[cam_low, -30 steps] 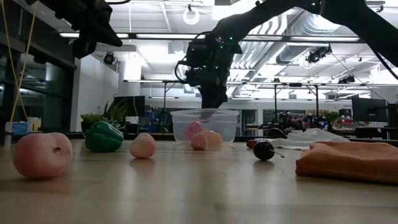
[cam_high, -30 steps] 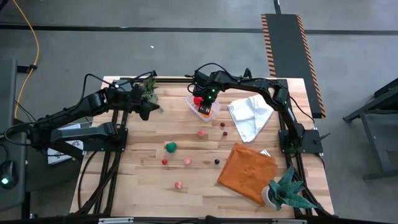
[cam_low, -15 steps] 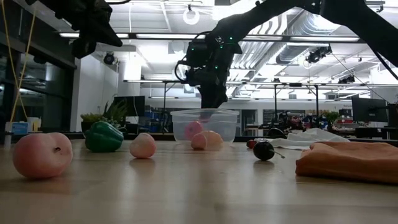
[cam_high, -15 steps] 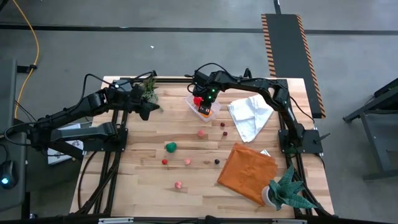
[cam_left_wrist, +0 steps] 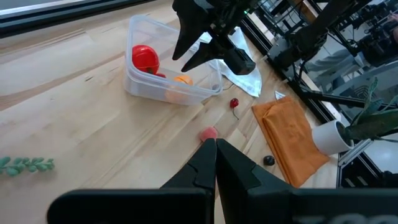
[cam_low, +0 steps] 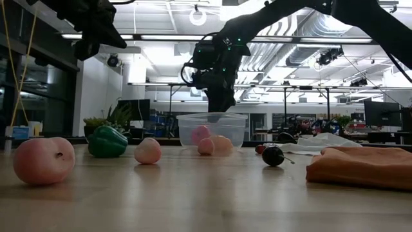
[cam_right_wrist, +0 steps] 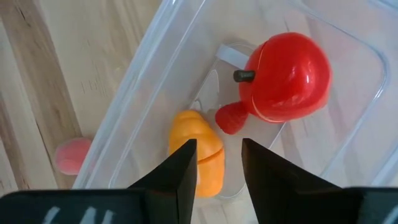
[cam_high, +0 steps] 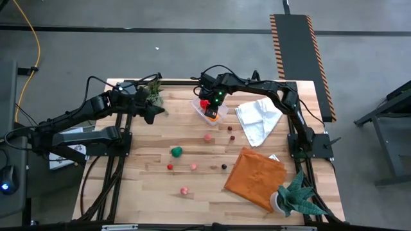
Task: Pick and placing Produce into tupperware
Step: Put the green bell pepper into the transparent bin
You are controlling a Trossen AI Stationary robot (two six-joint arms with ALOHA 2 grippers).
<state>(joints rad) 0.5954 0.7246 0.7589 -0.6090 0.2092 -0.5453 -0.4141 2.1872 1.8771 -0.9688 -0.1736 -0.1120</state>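
The tupperware (cam_high: 209, 110) sits near the table's (cam_high: 148, 186) far edge, its long axis diagonal in the high view, between the left arm and the white cloth (cam_high: 258, 119). It contains a red tomato (cam_right_wrist: 287, 78), an orange piece (cam_right_wrist: 200, 152) and a small red piece (cam_right_wrist: 231, 119). The right gripper (cam_right_wrist: 216, 163) hangs directly above it, jaws narrowly parted and empty. The left gripper (cam_left_wrist: 216, 158) hovers over bare wood near the far-left edge, jaws closed and empty. Open tabletop surrounds the scattered produce: a green pepper (cam_high: 176, 151) and a pink peach (cam_high: 184, 190). No writing is legible.

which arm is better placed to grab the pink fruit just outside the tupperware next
The right. Its open right gripper hangs over the tupperware, right next to the pink fruit. The left gripper, shut, waits farther off by the table's far left edge.
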